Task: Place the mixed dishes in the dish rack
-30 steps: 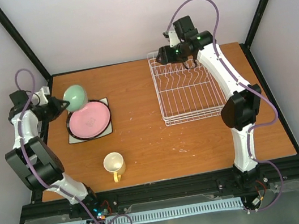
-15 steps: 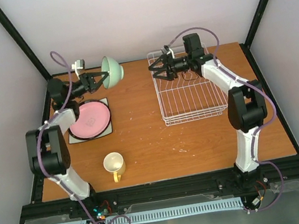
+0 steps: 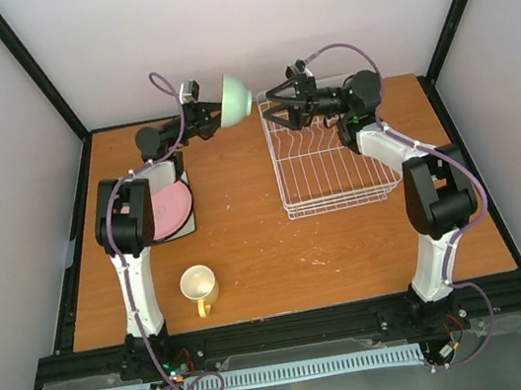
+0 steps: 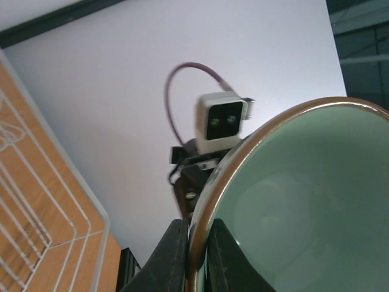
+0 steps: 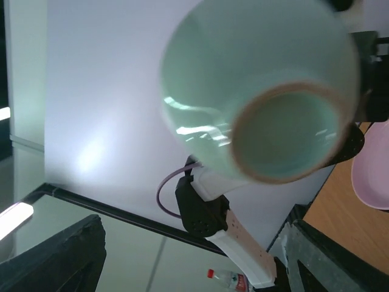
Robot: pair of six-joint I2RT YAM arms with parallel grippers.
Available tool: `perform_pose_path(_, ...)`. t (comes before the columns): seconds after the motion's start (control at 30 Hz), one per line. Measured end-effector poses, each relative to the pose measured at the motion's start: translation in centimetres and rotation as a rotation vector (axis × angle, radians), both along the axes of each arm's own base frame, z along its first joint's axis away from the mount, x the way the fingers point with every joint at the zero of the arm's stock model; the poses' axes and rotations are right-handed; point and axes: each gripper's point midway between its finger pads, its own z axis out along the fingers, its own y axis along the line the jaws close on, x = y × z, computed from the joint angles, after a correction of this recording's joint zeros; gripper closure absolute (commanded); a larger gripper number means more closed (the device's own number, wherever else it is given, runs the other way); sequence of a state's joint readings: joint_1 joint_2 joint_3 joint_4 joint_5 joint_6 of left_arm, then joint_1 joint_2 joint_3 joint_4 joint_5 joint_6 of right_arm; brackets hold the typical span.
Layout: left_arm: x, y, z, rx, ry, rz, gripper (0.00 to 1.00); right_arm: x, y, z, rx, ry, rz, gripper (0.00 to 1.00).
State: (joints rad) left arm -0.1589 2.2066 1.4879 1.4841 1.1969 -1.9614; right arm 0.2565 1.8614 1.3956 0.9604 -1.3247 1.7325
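My left gripper [image 3: 218, 114] is shut on the rim of the mint-green bowl [image 3: 236, 98], holding it in the air just left of the dish rack's [image 3: 328, 166] far corner. In the left wrist view both fingers [image 4: 173, 252] pinch the brown-edged rim of the bowl [image 4: 304, 201]. My right gripper [image 3: 278, 107] is open over the rack's far left corner, facing the bowl's underside [image 5: 255, 91] and apart from it. The rack holds nothing. A pink plate [image 3: 171, 210] lies on a dark-rimmed stack at the left, partly behind the left arm. The yellow mug [image 3: 199, 285] stands near the front.
The white back wall is close behind both grippers. The black frame posts [image 3: 29, 68] rise at the table's far corners. The left arm [image 3: 126, 227] stretches over the plate stack. Bare wood lies between the mug and the rack.
The left arm has swung the bowl from above the plates rightward and up toward the rack's far corner. The right gripper has moved left to the rack's edge and opened wider.
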Motion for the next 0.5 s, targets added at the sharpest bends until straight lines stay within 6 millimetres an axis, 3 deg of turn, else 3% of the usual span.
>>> perform_pose_path(0.1, -0.7, -1.0, 1.3, -0.019, -0.028, -0.022, 0.99, 0.6, 0.1, -0.7, 0.027, 0.032, 0.009, 0.21)
perform_pose_path(0.23, -0.9, -1.1, 1.2, -0.024, -0.010, -0.024, 0.99, 1.3, 0.2, -1.7, 0.037, 0.071, 0.013, 0.21)
perform_pose_path(0.5, -1.9, -1.0, 0.0, -0.023, 0.052, -0.017, 0.99, 1.7, 0.2, 0.4, 0.069, 0.023, 0.008, 0.21)
